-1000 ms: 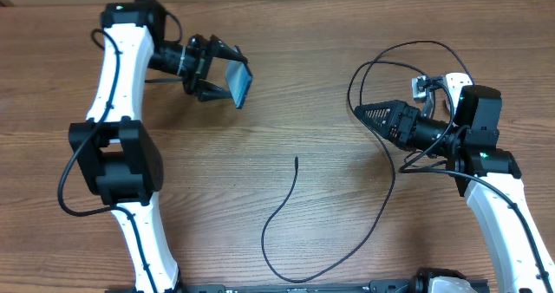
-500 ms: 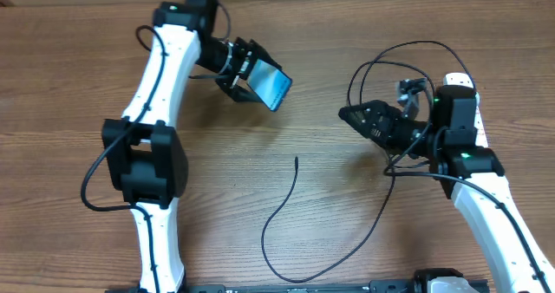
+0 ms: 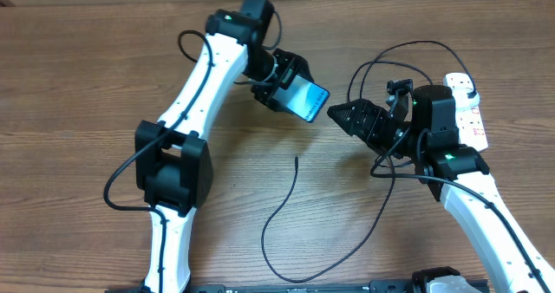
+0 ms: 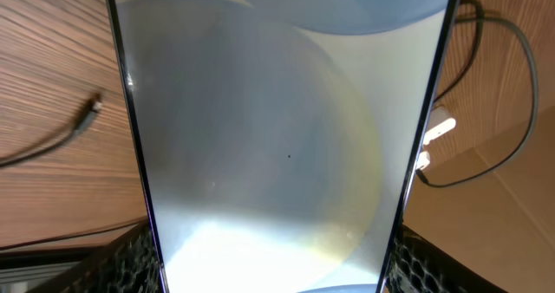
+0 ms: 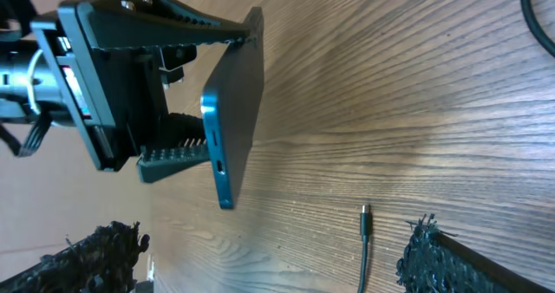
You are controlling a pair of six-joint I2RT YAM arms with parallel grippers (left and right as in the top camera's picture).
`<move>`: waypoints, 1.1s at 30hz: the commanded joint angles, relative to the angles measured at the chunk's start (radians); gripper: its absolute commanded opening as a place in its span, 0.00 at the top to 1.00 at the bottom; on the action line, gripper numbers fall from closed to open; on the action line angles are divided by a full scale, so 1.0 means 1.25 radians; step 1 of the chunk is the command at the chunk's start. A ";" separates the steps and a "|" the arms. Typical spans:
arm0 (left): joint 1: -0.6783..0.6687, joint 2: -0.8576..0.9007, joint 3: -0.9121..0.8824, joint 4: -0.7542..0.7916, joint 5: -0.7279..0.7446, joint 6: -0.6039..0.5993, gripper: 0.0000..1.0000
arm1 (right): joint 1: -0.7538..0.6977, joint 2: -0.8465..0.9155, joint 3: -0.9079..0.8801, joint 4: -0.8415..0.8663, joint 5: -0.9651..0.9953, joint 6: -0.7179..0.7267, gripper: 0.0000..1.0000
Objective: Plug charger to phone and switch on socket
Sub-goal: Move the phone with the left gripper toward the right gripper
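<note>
My left gripper (image 3: 290, 89) is shut on the phone (image 3: 306, 100) and holds it tilted above the table's middle; its pale screen fills the left wrist view (image 4: 286, 137), with the jaws (image 4: 273, 271) on both edges. My right gripper (image 3: 344, 115) is open and empty, just right of the phone. In the right wrist view the phone (image 5: 236, 120) shows edge-on with its port facing my open fingers (image 5: 269, 258). The charger's cable tip (image 3: 297, 160) lies free on the table below the phone; it also shows in the right wrist view (image 5: 365, 217) and the left wrist view (image 4: 89, 113). The socket (image 3: 468, 107) lies at the right, partly behind my right arm.
The black cable (image 3: 381, 208) curves across the front of the table and loops up behind my right arm (image 3: 395, 55). The table is brown wood (image 3: 78, 76). The left arm's elbow (image 3: 173, 167) stands at centre left.
My left arm has swung right, carrying the phone from a little left of centre to the table's middle. My right gripper has moved left toward the phone. The cable has not moved.
</note>
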 commanded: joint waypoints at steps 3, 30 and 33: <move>-0.041 0.001 0.024 0.030 -0.009 -0.077 0.96 | 0.005 0.019 0.020 0.005 0.019 0.006 0.00; -0.147 0.001 0.024 0.051 -0.032 -0.224 0.96 | 0.005 0.046 0.020 0.010 0.095 -0.006 0.19; -0.153 0.001 0.024 0.051 -0.032 -0.231 0.96 | 0.005 0.047 0.020 0.009 0.095 -0.007 0.20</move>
